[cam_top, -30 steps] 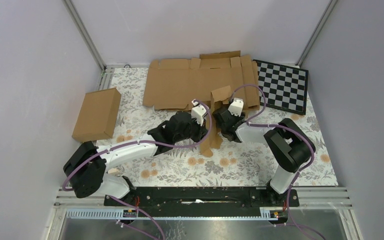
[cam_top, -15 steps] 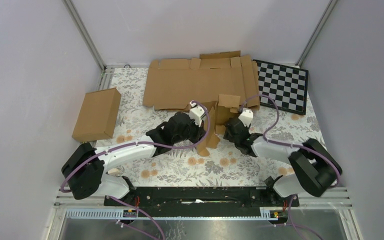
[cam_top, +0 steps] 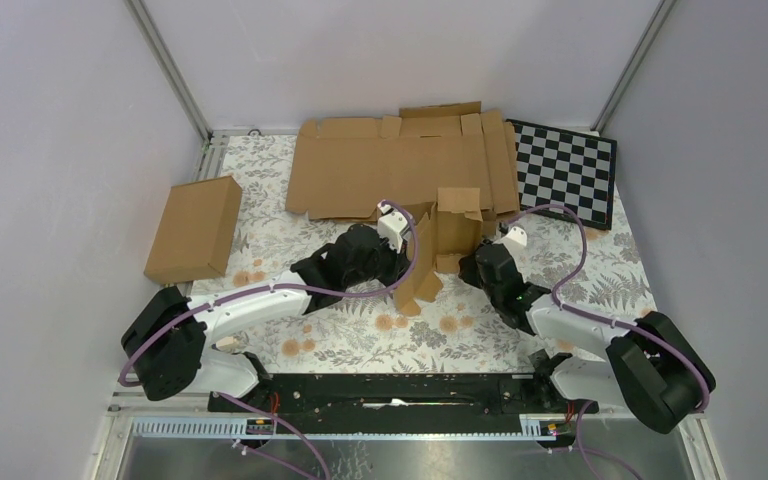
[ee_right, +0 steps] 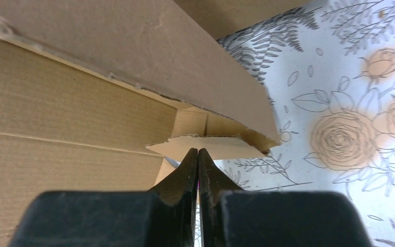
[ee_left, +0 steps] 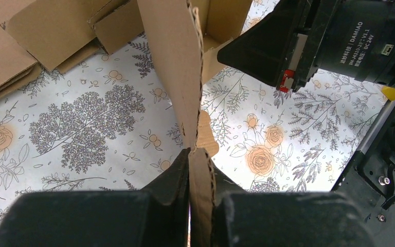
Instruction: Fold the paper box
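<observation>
Just in front of the flat cardboard sheet [cam_top: 400, 165], right at its near edge, sits the paper box [cam_top: 440, 240], and honestly it's only partway there. A couple of walls are standing, but it's open on top and looks loose and lopsided. One long side panel [ee_left: 172, 62] sticks out from it on the side away from the sheet, and I can't see any flaps tucked in. So my guess is the main walls are roughly up, while squaring them, folding the end flaps in and locking everything is all left to do.

The left arm reaches long and low across the tabletop [cam_top: 360, 330] toward the sheet, wrist nearly level. The left gripper [ee_left: 198, 157] is clamped tight on the upper edge of that side panel, holding it on edge.

The right arm comes in toward the sheet's near right corner, elbow bent out wide and forearm low. The right gripper [ee_right: 198, 154] has its jaws pressed together with nothing between them as far as I can see. Its tip sits just under the edge of a small flap [ee_right: 205, 145] at the box's base, so it looks ready to poke or nudge rather than grab.
</observation>
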`<state>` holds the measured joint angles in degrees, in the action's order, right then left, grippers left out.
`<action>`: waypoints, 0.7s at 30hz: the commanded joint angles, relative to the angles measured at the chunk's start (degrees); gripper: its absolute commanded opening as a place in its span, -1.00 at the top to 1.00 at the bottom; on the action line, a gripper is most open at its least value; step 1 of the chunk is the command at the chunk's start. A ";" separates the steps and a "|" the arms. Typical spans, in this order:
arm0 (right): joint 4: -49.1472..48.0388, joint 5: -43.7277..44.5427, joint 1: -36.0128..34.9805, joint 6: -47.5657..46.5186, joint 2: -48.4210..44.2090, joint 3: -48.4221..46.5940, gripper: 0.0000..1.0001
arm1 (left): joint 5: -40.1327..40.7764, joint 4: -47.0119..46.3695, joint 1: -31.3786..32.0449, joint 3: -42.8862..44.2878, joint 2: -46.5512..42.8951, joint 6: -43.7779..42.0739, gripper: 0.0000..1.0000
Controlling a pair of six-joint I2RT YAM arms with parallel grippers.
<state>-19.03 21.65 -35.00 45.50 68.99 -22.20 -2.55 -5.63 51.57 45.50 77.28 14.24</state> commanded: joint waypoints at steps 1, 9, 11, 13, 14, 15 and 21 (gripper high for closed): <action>-6.48 -3.97 1.01 3.76 1.95 0.04 0.90 | 1.10 -1.06 0.35 -0.04 -2.06 1.05 0.85; -9.98 -4.16 3.71 4.21 9.65 -2.87 1.00 | 1.01 -1.05 0.46 -0.19 -2.13 0.97 0.85; -9.90 -4.29 4.18 4.10 12.18 -3.98 1.00 | 0.81 -1.21 0.46 -0.06 -1.93 0.88 0.85; -9.87 -3.99 4.46 4.98 14.56 -4.25 1.00 | 0.79 -1.19 0.46 -0.06 -1.90 0.88 0.85; -10.00 -3.72 4.54 5.64 15.71 -4.11 1.00 | 0.71 -1.27 0.46 -0.01 -1.83 0.83 0.85; -10.63 -3.63 4.70 6.03 16.80 -3.94 1.00 | 0.56 -1.33 0.48 -0.08 -1.86 0.79 0.85; -13.36 -5.92 4.95 4.58 19.25 -4.77 1.00 | 0.04 -1.40 0.62 0.40 -1.22 0.16 0.85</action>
<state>-29.21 17.15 -30.48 50.46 87.46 -25.17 -2.57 -5.63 51.75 45.47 77.28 14.85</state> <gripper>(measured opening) 0.014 0.069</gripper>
